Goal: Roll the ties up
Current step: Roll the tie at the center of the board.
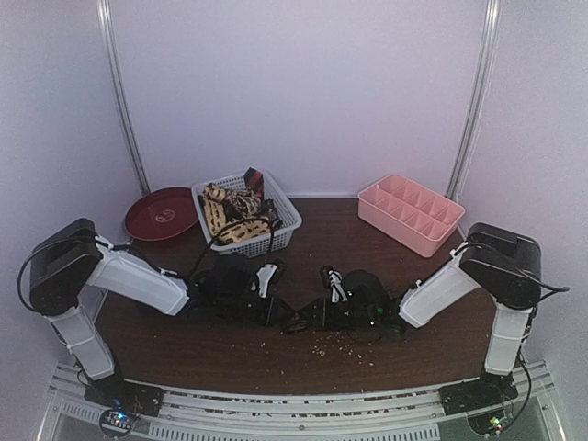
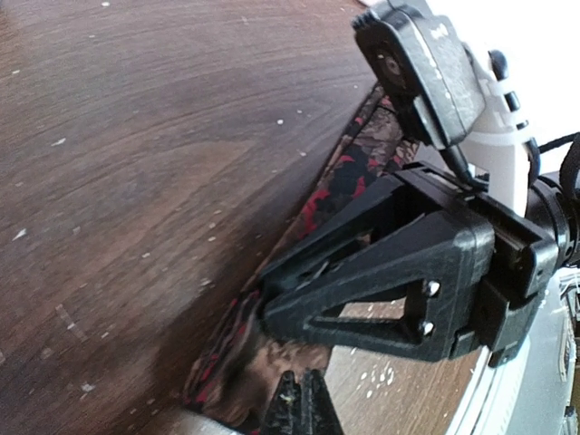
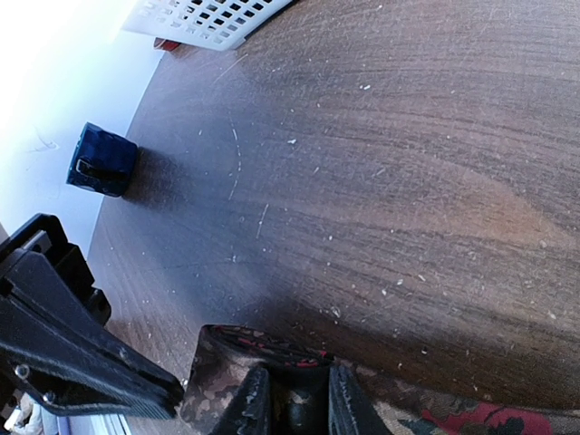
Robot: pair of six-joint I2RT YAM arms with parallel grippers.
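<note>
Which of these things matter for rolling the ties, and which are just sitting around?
For the job: red patterned tie; spare ties at the back.
Lying about: white basket, pink divider tray, dark red plate, blue mug.

Top view soft and hazy; wrist views blown white at corners (backlit).

You are looking at a dark wood-grain surface (image 1: 303, 354), finely scratched and dotted with pale crumbs (image 1: 344, 347) near its front middle. Plain white walls (image 1: 303, 83) close it in behind and on both sides, with a faint violet tint. Two slim metal poles (image 1: 124, 101) rise at the back, one toward each corner, leaning slightly inward. A ribbed aluminium rail (image 1: 294, 404) runs along the near edge. The overhead light is soft and even. In the wrist views, bright glare washes out whatever lies past the surface's edge.
</note>
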